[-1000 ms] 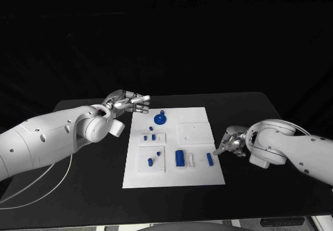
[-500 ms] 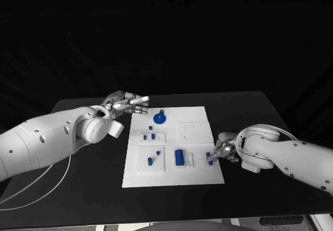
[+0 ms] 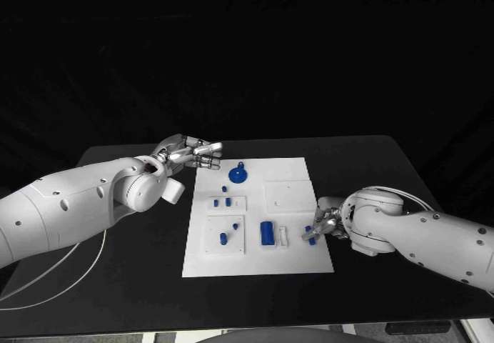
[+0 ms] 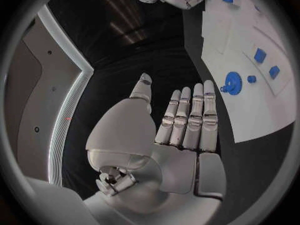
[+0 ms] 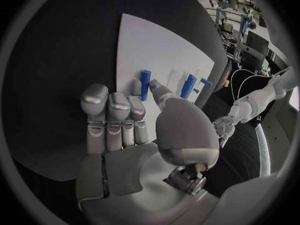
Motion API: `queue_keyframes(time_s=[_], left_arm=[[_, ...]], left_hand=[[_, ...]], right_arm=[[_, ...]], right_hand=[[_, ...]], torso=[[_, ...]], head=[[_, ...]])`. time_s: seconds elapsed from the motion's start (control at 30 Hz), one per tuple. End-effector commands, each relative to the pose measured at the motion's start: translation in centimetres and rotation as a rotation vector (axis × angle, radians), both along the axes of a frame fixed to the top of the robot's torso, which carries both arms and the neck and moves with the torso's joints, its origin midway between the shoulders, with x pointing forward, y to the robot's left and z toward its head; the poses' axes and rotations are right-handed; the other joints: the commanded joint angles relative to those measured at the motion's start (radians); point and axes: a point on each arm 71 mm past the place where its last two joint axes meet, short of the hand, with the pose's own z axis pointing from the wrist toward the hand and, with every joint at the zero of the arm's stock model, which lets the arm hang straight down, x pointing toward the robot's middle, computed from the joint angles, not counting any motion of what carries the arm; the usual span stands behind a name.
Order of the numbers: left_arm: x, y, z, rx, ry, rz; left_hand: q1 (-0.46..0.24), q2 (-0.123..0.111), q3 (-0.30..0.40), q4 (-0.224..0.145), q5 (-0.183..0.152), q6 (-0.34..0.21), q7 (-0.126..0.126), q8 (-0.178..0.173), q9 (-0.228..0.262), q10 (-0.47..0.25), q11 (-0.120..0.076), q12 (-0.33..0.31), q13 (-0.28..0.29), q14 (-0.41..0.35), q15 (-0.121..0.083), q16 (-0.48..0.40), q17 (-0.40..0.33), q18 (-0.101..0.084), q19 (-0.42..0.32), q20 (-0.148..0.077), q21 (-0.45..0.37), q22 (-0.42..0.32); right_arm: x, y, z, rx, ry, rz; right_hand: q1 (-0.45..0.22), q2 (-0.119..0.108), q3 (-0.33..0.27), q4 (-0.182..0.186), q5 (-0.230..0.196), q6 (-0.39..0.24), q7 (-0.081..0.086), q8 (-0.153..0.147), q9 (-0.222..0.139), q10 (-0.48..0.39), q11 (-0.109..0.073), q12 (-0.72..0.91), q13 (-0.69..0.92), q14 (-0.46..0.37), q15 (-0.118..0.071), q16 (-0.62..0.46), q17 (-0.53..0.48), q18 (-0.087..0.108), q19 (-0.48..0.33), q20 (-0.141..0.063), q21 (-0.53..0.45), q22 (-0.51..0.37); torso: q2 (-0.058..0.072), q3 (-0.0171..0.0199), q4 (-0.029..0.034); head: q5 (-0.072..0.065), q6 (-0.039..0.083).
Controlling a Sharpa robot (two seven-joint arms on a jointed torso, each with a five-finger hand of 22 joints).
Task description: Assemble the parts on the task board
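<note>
While the right hand (image 3: 322,225) is hovering fingers-apart, gripping nothing, the small blue peg (image 3: 310,235) is lying just off its fingertips at the task board (image 3: 293,264) edge. I'd pinch it mid-length; looks like smooth hard plastic, probably rolls. Left hand (image 3: 193,153) is idling, fingers straight, off the board's far corner.

The white rectangular task board (image 3: 290,266) is laid mid-table on the black table (image 3: 123,286); the left hand (image 3: 191,154) is held beyond its far-left corner; the right hand (image 3: 328,223) is set at its right edge, just beside a small blue peg (image 3: 310,235); a round blue disc part (image 3: 238,176) is placed near the board's far edge.
</note>
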Motion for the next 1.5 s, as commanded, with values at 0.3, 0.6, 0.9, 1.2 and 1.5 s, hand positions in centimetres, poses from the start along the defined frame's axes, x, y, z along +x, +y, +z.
queue_keyframes(time_s=[0.3, 0.6, 0.9, 1.2, 1.5], left_arm=[[-0.1, -0.2, 0.0, -0.009, 0.009, -0.020], [-0.1, -0.2, 0.0, -0.004, 0.013, -0.022], [-0.2, -0.1, -0.1, 0.001, 0.016, -0.022], [-0.2, -0.1, -0.1, 0.003, 0.018, -0.024], [-0.2, -0.2, -0.1, 0.009, 0.020, -0.028]], left_hand=[[0.002, -0.011, 0.001, 0.009, -0.007, -0.006, -0.002, 0.005, 0.001, -0.006, 0.002, 0.002, 0.001, -0.006, -0.002, 0.000, 0.000, 0.006, 0.002, 0.007, 0.006, -0.002], [0.004, -0.012, 0.003, 0.010, -0.006, -0.007, -0.002, 0.005, 0.001, -0.007, 0.002, 0.002, 0.001, -0.007, -0.001, 0.000, 0.000, 0.006, 0.002, 0.007, 0.006, -0.002], [0.004, -0.012, 0.003, 0.010, -0.006, -0.007, -0.002, 0.005, 0.001, -0.007, 0.002, 0.002, 0.001, -0.007, -0.001, 0.000, 0.000, 0.006, 0.002, 0.007, 0.006, -0.002], [0.004, -0.012, 0.003, 0.010, -0.006, -0.007, -0.002, 0.005, 0.001, -0.007, 0.002, 0.002, 0.001, -0.007, -0.001, 0.000, 0.000, 0.006, 0.002, 0.007, 0.006, -0.002], [0.005, -0.012, 0.003, 0.008, -0.005, -0.008, -0.001, 0.005, 0.001, -0.008, 0.003, 0.002, 0.001, -0.008, -0.001, 0.000, 0.000, 0.006, 0.002, 0.007, 0.006, -0.002]], right_arm=[[-0.5, 0.3, -2.0, -0.171, -0.037, 0.060], [-1.0, 0.8, -2.1, -0.104, -0.023, 0.024], [-1.6, 1.1, -2.0, 0.051, 0.029, -0.063], [-1.6, 1.8, -0.5, 0.198, 0.012, -0.129], [-1.7, 2.5, 0.3, 0.294, 0.004, -0.180]], right_hand=[[0.075, 0.029, 0.064, -0.176, 0.084, -0.064, 0.036, -0.003, -0.686, -0.024, 0.015, -0.021, -0.012, -0.001, 0.015, -0.002, 0.004, -0.009, 0.047, 0.016, -0.004, 0.095], [0.028, 0.059, 0.236, -0.282, 0.258, -0.055, 0.043, -0.003, -0.705, -0.026, 0.014, -0.014, -0.014, -0.003, 0.014, 0.001, 0.011, -0.005, 0.044, 0.016, 0.013, 0.098], [-0.034, 0.064, 0.281, -0.272, 0.387, -0.051, 0.041, -0.003, -0.713, -0.024, 0.012, -0.009, -0.014, -0.003, 0.010, -0.001, 0.012, -0.003, 0.042, 0.013, 0.025, 0.097], [-0.047, 0.066, 0.229, -0.255, 0.374, -0.039, 0.035, -0.003, -0.713, -0.020, 0.008, -0.003, -0.011, -0.001, 0.007, -0.001, 0.013, -0.004, 0.044, 0.010, 0.029, 0.096], [-0.040, 0.065, 0.192, -0.248, 0.379, -0.031, 0.031, -0.002, -0.712, -0.021, 0.006, -0.005, -0.011, -0.001, 0.005, -0.003, 0.012, -0.005, 0.045, 0.008, 0.024, 0.096]], torso=[[0.000, 0.0013, -0.0019], [0.000, 0.0026, -0.0017], [0.000, 0.0028, -0.0025], [0.000, 0.0017, -0.0019], [0.000, 0.0016, -0.0014]], head=[[0.005, -0.003], [0.008, -0.005], [0.010, -0.008], [0.009, -0.009], [0.011, -0.011]])
